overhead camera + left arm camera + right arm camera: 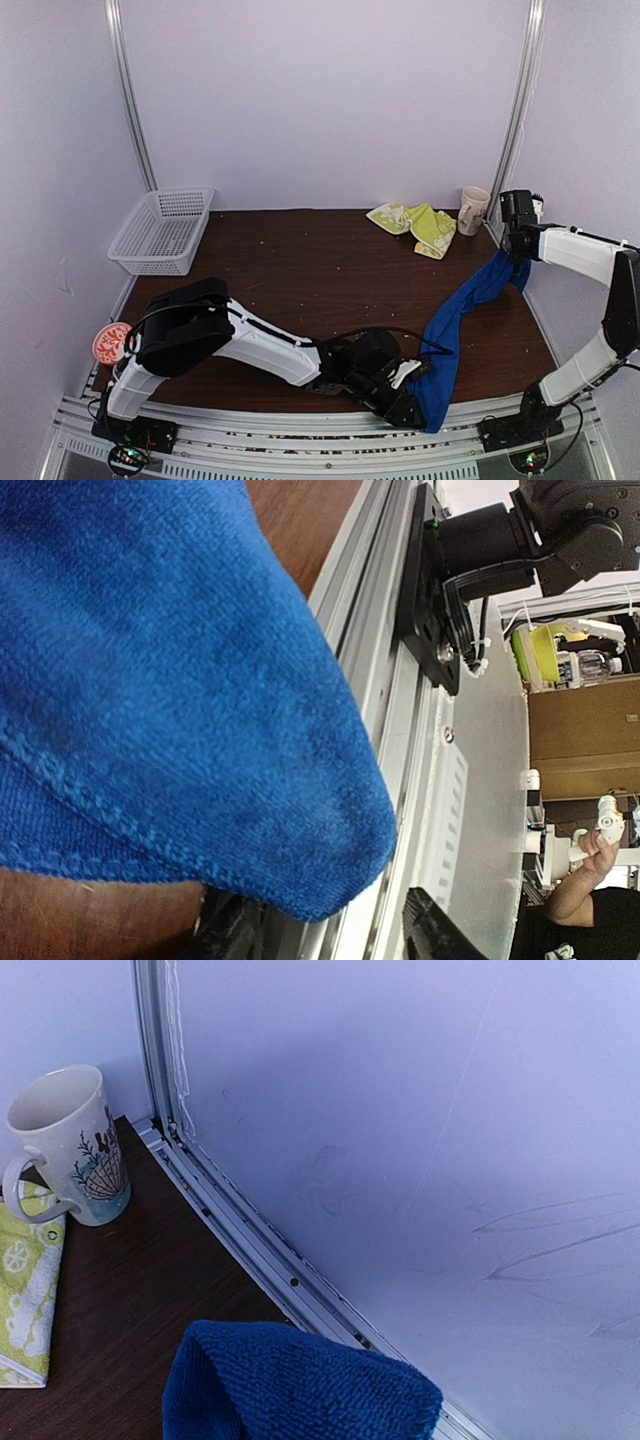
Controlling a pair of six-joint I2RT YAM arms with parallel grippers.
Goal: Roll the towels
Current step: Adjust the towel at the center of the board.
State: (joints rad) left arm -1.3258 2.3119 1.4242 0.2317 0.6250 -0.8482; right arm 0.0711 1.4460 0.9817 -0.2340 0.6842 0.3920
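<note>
The royal-blue towel (465, 310) is stretched in a twisted strip from the right rear of the table to its near edge. My right gripper (518, 258) is shut on its far end and holds it raised. The right wrist view shows that end (300, 1390) covering the fingers. My left gripper (405, 398) lies low at the near edge beside the towel's lower corner. In the left wrist view the corner (150, 680) hangs between the parted jaws of my left gripper (335, 928), with a gap on the right side. The yellow-green towel (415, 225) lies crumpled at the back right and also shows in the right wrist view (20, 1290).
A patterned mug (473, 210) stands by the right wall next to the yellow-green towel; it also shows in the right wrist view (70, 1150). A white basket (150, 262) sits at the back left. A pink-red round object (110, 342) lies at the left edge. Metal rails (400, 740) run along the near edge.
</note>
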